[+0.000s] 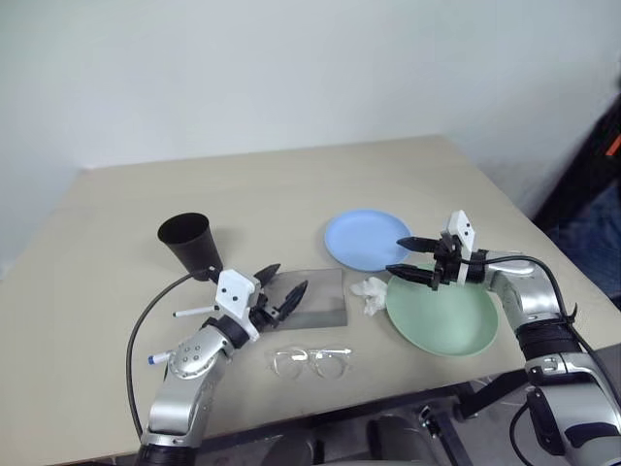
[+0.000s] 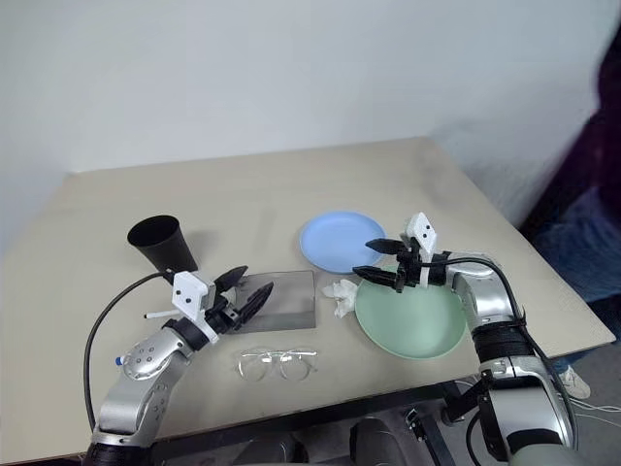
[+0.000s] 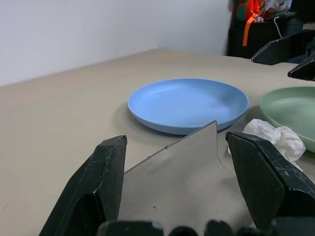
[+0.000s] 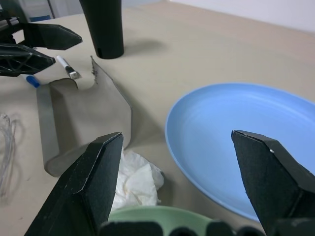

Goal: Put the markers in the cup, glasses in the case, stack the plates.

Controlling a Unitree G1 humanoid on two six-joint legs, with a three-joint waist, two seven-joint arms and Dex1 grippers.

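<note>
The black cup (image 1: 189, 243) stands upright at the left. Two markers lie behind my left arm, one white-barrelled (image 1: 194, 312), one blue-capped (image 1: 158, 358). My left gripper (image 1: 289, 278) is open and hovers over the near-left end of the dark grey case (image 1: 320, 296), holding nothing. The clear glasses (image 1: 310, 361) lie folded in front of the case. The light blue plate (image 1: 367, 239) and the mint green plate (image 1: 444, 313) sit side by side at the right. My right gripper (image 1: 396, 255) is open and empty above the gap between the two plates.
A crumpled white tissue (image 1: 370, 294) lies between the case and the green plate. The green plate sits close to the table's near-right edge (image 1: 543, 340). A black cable (image 1: 146, 320) loops from my left wrist. Dark bags (image 1: 592, 194) stand beyond the table at the right.
</note>
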